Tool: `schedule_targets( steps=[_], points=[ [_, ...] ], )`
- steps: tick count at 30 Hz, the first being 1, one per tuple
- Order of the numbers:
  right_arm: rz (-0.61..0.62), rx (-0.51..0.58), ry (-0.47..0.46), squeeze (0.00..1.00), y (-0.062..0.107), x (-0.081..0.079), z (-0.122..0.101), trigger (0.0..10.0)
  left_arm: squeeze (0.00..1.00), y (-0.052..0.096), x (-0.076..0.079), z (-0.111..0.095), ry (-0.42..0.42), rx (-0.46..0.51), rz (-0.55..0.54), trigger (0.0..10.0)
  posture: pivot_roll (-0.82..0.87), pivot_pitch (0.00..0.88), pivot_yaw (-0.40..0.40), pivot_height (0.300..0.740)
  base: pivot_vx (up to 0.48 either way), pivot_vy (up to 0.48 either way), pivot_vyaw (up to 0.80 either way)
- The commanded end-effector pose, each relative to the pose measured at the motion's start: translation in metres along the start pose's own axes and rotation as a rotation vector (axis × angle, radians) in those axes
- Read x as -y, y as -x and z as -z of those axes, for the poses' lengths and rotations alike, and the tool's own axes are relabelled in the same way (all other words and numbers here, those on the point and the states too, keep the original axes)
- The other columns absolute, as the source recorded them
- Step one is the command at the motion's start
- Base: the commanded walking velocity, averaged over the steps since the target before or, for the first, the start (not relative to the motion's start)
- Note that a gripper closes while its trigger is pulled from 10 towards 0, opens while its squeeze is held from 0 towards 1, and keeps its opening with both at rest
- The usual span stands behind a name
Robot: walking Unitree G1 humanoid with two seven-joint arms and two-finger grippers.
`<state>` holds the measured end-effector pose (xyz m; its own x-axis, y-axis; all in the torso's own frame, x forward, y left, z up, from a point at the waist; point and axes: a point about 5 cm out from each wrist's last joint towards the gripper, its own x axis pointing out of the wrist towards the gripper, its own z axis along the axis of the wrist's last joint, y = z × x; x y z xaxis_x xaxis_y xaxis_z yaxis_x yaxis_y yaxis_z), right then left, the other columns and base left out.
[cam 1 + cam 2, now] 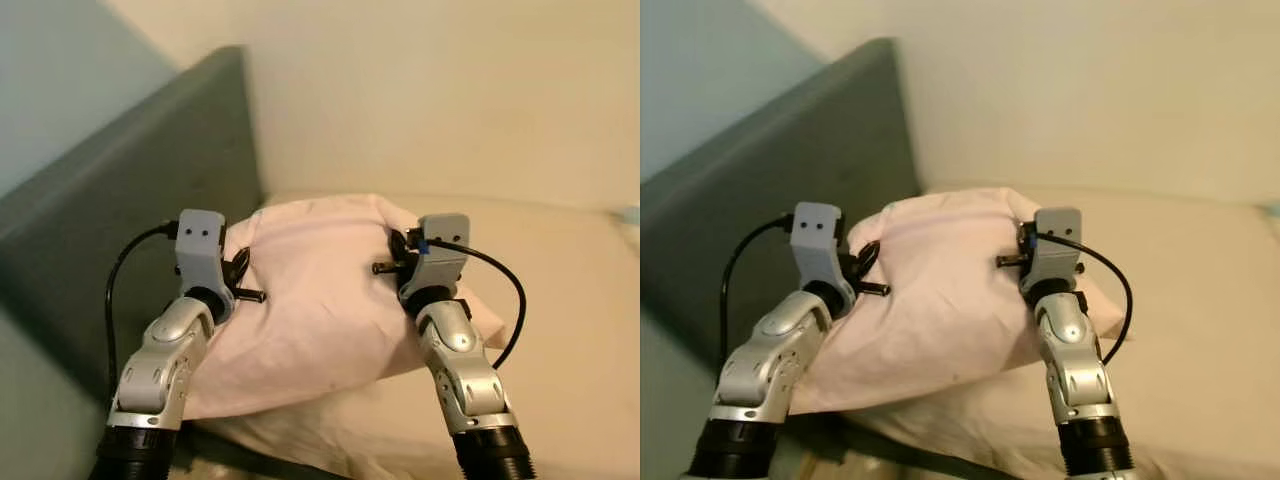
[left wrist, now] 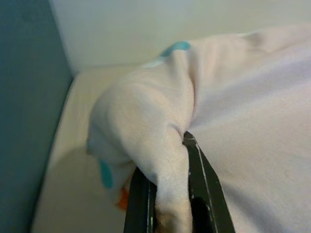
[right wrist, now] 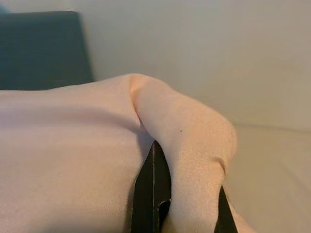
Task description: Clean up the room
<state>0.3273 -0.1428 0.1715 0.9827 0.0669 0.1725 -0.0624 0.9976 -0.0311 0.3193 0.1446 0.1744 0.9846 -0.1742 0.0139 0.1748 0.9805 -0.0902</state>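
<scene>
A cream wall (image 1: 430,90) fills the back of the scene, and a grey-green headboard (image 1: 130,210) runs along the robot's left side, meeting the wall at the corner. Below them lies the bed (image 1: 570,330), covered in a pale cream sheet, with a second cream layer bunched near the front edge.

Above the bed, close to the corner where headboard and wall meet, hangs a pale pink pillow (image 1: 320,300). It is puffed up and held between the two arms, its left edge near the headboard and its right corner pointing towards the open sheet.

The left gripper (image 2: 167,204) is at the pillow's left side. In the left wrist view its two black fingers (image 2: 204,184) are closed tight around a pinched fold of the pink fabric, which bulges up between them. A few teal and orange marks show on the cloth beyond that fold.

The right gripper (image 3: 182,204) is at the pillow's upper right edge. In the right wrist view its black fingers (image 3: 153,194) clamp a rounded ridge of the same pink fabric, cloth squeezed between them.

A black cable (image 1: 505,290) loops off the right wrist, and another (image 1: 115,300) off the left
</scene>
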Motion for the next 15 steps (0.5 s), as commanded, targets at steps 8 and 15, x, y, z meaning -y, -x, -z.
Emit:
schedule_targets(
  steps=[8, 15],
  points=[
    [0.056, 0.045, -0.003, 0.00, -0.0009, 0.0104, -0.0091, 10.0, 0.00, 0.0033, -0.0175, -0.0038, -0.030, 0.034, -0.092, 10.0, -0.08, 0.069, 0.056, 0.740, 0.000, 0.000, -0.80],
    [0.045, 0.053, 0.014, 0.00, -0.0010, 0.0094, -0.0095, 10.0, 0.00, 0.0032, -0.0174, -0.0069, -0.016, 0.059, -0.093, 10.0, -0.08, 0.069, 0.055, 0.740, 0.000, 0.000, -0.46]
  ],
)
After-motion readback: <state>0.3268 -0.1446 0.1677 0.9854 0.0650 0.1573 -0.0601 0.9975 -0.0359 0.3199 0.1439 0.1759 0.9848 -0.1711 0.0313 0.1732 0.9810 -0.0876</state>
